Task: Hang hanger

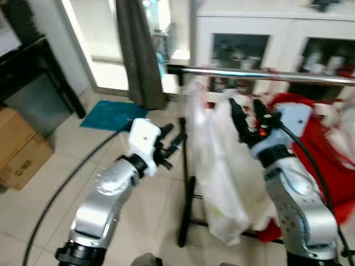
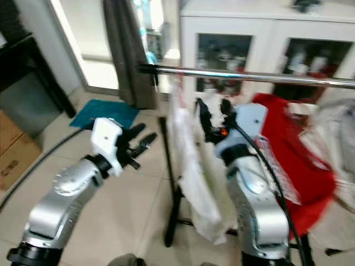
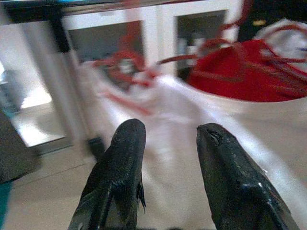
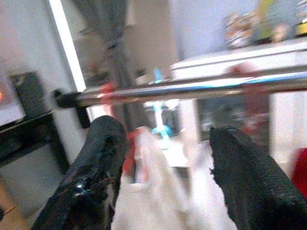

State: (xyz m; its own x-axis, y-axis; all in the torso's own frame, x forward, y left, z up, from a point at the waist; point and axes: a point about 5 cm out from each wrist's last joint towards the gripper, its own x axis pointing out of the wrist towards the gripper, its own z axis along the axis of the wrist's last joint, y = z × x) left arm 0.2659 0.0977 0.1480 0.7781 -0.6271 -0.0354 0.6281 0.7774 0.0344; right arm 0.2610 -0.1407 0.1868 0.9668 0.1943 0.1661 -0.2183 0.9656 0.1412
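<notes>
- A chrome rail (image 1: 266, 75) runs level across the scene, its black-capped end (image 1: 173, 70) sticking out free toward the curtain (image 1: 138, 50).
- A white garment (image 1: 219, 166) hangs just inside that end of the rail, on a red hanger (image 3: 129, 67) whose hook region is blurred — I cannot tell how it sits on the rail.
- A red garment (image 1: 316, 144) hangs beside the white one, further along the rail from the capped end.
- The right claw (image 1: 247, 113) is raised just below the rail, in front of the white garment; its fingers (image 4: 244, 177) are spread, with the garment's top and the rail seen between them, pinching nothing.
- The left claw (image 1: 171, 143) hovers off the rail's end, near the white garment's outer edge (not touching), fingers (image 3: 122, 158) spread and empty.
- Open tiled floor (image 1: 66, 155) lies beneath the left arm; a teal mat (image 1: 111, 114) and a cardboard box (image 1: 19, 147) sit further out.
- The rack's black upright (image 1: 186, 188) stands at the garment's edge.
</notes>
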